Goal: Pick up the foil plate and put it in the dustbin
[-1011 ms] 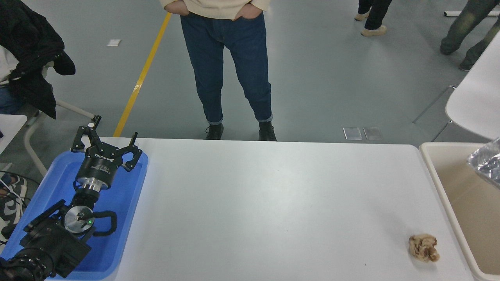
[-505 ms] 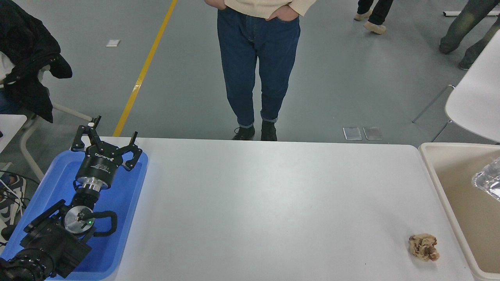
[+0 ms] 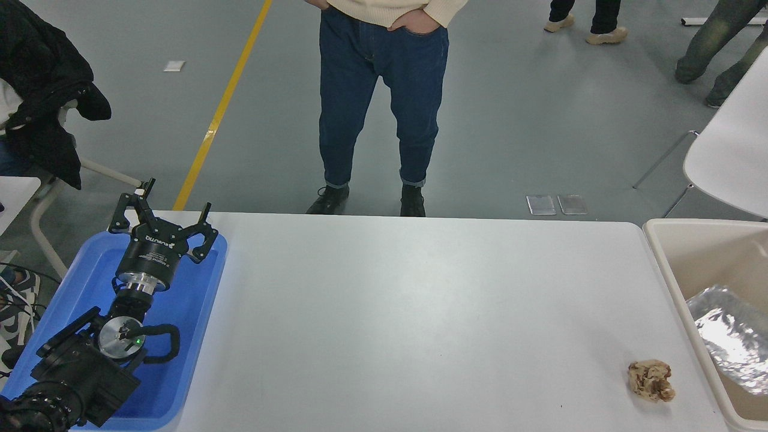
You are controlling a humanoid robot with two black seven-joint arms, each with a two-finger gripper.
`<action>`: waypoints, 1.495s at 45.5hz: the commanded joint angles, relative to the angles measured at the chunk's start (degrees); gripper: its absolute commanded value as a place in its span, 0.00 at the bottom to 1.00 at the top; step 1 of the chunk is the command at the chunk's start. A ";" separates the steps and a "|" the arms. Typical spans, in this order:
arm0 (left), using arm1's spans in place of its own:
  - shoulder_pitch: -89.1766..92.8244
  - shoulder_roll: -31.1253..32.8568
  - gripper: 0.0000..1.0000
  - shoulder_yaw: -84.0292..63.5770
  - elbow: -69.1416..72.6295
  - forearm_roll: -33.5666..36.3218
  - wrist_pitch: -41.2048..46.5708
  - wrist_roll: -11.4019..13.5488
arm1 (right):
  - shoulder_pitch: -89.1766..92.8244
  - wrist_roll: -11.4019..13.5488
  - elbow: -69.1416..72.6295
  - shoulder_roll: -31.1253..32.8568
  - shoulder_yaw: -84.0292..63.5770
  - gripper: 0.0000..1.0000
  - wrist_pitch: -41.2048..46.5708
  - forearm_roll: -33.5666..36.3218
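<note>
White counter (image 3: pixel 420 312) lay before us; our left hand (image 3: pixel 161 225) hung parked over the blue tray (image 3: pixel 198 312), fingers spread, holding nothing. Foil plate (image 3: pixel 729 336) rested inside the dustbin (image 3: pixel 666 270), task seemingly finished; our right hand was unseen.

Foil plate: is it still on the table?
No, the foil plate lies inside the dustbin, off the table.

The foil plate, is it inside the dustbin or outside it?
Inside. The foil plate lies within the dustbin walls, on its tan interior, free of any gripper.
</note>
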State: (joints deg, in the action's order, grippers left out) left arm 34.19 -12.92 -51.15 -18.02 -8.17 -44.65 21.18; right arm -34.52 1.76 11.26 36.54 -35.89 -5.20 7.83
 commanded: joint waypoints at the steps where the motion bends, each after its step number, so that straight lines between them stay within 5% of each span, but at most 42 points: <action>1: -0.09 0.00 1.00 0.00 0.00 -0.09 0.00 0.00 | 0.95 0.08 -0.37 -0.85 -0.06 1.00 -1.92 -0.10; 24: 0.00 -0.09 1.00 0.00 0.00 -0.09 0.00 0.00 | -2.03 -0.36 2.00 -1.65 -0.59 1.00 -2.36 -9.06; 42: 0.00 0.00 1.00 0.00 0.00 0.00 0.00 0.00 | -21.63 -0.36 41.63 14.96 -0.94 1.00 -1.66 -30.94; 51: 0.00 0.00 1.00 0.00 0.00 0.00 0.00 0.00 | -34.89 -0.36 56.84 18.04 -11.90 1.00 0.45 -34.46; 59: 0.00 0.00 1.00 0.00 0.00 0.00 0.00 -0.08 | -52.73 -0.45 63.18 15.06 -27.03 1.00 10.28 -34.02; 68: 0.09 0.09 1.00 0.00 0.00 0.00 0.00 -0.09 | -64.78 -0.36 63.80 9.26 -32.05 1.00 32.68 -33.94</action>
State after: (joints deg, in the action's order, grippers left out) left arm 34.19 -12.91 -51.15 -18.02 -8.17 -44.65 21.16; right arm -83.05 1.34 69.91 49.98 -59.11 7.41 -25.22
